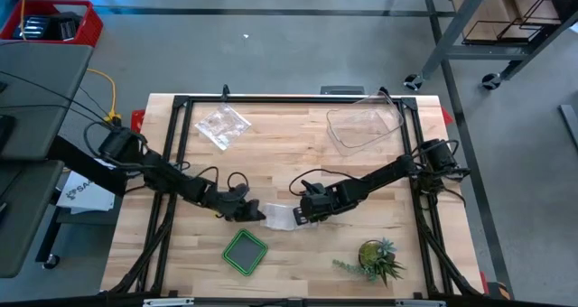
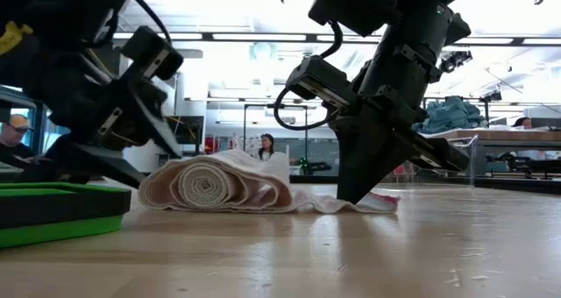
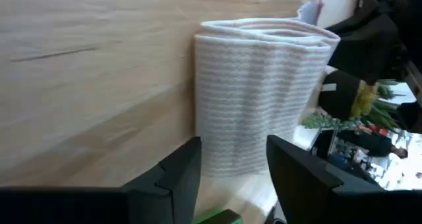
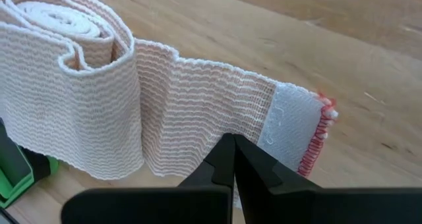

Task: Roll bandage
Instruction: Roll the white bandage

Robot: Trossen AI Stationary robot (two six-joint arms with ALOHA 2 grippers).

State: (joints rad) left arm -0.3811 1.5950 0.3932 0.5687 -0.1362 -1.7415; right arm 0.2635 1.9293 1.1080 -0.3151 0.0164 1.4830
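Observation:
The bandage (image 1: 275, 217) is a band of whitish ribbed cloth, loosely wound into a flattened roll (image 2: 215, 186) that lies on its side on the wooden table. A short tail (image 4: 198, 105) runs out flat to a white patch with a red-stitched edge (image 4: 315, 141). My left gripper (image 3: 231, 151) is open at the roll's left end, one finger on either side of it. My right gripper (image 4: 232, 141) is shut, its tips down on the tail. My left gripper's fingers (image 3: 181, 174) stand on either side of the roll's near end (image 3: 231, 161); I cannot tell whether they touch it. My right gripper presses its shut fingertips down on the tail (image 4: 224, 115), just short of the white patch, slanting from above. The tail lies flat on the table under them.
A green tray (image 1: 245, 251) lies near the front edge, just in front of the roll. A small potted plant (image 1: 375, 260) lies at the front right. A clear plastic tub (image 1: 361, 126) and a crinkly clear bag (image 1: 223, 125) sit at the back.

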